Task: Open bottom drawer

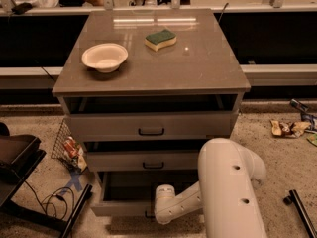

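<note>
My gripper [150,213] sits low at the pulled-out grey flat-front bottom drawer [116,208], against its front's middle; whether it grips anything, I cannot tell.

Arm [229,192] all white, smooth glossy shell. Big upper link [225,172]: fat cylinder, domed top, two small dark round holes down its side. Thinner white forearm tube [190,197] ends in a rounded wrist joint [165,206]. Gripper hidden behind the wrist joint, low at bottom drawer [119,208] front
</note>
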`<state>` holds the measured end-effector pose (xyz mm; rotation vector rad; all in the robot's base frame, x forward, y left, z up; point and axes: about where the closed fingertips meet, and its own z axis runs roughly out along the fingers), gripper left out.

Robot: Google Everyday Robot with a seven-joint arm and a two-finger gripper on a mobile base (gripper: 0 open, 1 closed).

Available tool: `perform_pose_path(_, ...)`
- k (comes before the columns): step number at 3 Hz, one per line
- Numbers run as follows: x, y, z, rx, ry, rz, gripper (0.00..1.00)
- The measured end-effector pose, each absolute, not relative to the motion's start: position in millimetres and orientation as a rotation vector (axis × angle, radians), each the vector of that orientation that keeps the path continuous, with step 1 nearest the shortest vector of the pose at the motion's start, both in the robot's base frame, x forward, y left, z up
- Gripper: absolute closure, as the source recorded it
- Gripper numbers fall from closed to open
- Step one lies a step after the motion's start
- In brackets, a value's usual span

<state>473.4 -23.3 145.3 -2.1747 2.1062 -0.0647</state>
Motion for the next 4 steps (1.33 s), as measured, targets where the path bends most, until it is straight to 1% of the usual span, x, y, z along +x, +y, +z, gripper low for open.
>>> perform_pose_path(1,470,-41,175,-2.125,2.098,-0.119,1.00)
perform_pose_path(2,462,-83,249,-2.004,2.075,-0.243,1.00)
perform_pose_path(3,446,-120,275,-1.965,2.096,-0.292,1.00)
perform_pose_path(4,446,-120,275,-1.965,2.096,-0.292,1.00)
